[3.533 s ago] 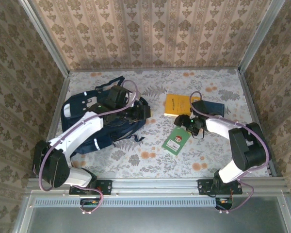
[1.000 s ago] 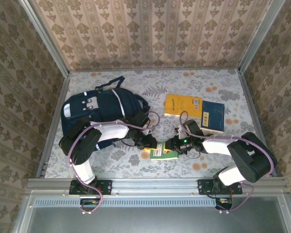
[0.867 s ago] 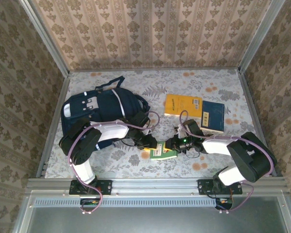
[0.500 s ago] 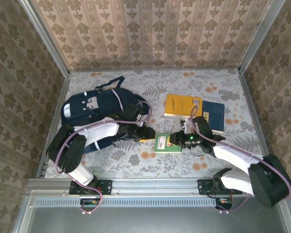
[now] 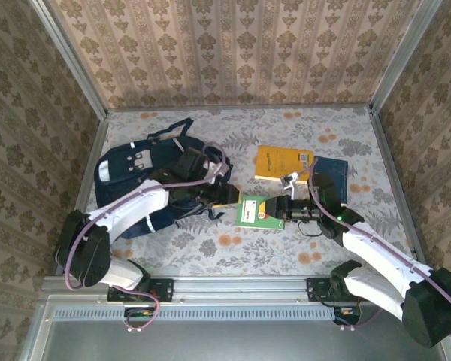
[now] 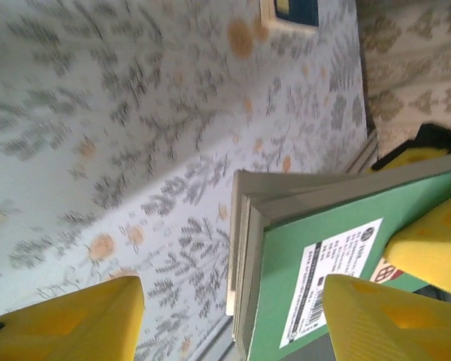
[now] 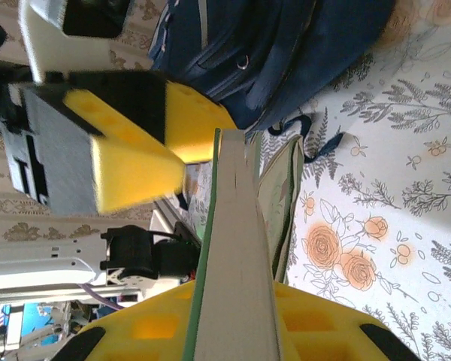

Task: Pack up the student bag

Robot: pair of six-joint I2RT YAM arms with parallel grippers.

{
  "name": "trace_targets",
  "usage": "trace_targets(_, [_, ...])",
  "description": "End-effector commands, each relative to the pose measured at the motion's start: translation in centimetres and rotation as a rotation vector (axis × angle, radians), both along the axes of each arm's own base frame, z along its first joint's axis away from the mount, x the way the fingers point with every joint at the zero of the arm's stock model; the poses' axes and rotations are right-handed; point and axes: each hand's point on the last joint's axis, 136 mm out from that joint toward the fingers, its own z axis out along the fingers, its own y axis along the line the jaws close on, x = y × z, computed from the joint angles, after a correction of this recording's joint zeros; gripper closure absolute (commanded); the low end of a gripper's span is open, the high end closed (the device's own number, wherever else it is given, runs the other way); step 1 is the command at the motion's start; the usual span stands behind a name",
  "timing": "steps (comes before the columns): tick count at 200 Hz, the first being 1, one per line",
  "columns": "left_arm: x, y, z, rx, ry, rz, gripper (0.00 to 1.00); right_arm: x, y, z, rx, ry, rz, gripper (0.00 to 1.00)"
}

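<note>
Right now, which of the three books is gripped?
The green book, clamped in the right gripper; the yellow book and dark blue book lie flat.

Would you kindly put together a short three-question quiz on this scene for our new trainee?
1. True or false: the backpack lies on the left side of the table.
2. Multiple choice: the right gripper is A) open above the table, B) shut on the green book, C) shut on a backpack strap.
3. Fill in the blank: the left gripper, next to the green book, has its fingers ____.

Key: 1 true; 2 B; 3 open.
</note>
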Motion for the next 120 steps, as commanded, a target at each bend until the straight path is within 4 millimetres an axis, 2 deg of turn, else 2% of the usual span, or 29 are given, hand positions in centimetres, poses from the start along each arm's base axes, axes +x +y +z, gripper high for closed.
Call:
trace_targets(1, [3.4,2.3,2.5,0.051,-0.105,0.093,0.35,0.9,-1.1,0.9,-0.054,-0.030,-0.062,1.00])
trace_targets(35, [9.7,5.6,4.1,0.105,-0.148,0.303,0.35,2.1,-3.1,-0.4,-0.169,-0.024,-0.185,1.00])
trace_targets(39, [10.8,6.7,4.2,0.117,-0.152,0.344,0.35,2.2,-3.3,-0.6,-0.180,-0.021,-0.198,1.00])
trace_targets(71, [15.8,10.3,4.3,0.167,-0.153,0.474,0.36,2.0,-3.2,-1.0,-0.175,-0.016,-0.187,1.00])
trace_targets(90, [17.8,12.3,3.5,0.198,-0.135,0.540,0.36,2.0,-3.0,-1.0,-0.163,-0.024,-0.174,1.00])
trace_targets(120, [19.5,13.6,1.8,0.229,-0.097,0.579,0.38,2.1,-3.3,-1.6,-0.190,-0.026,-0.183,1.00])
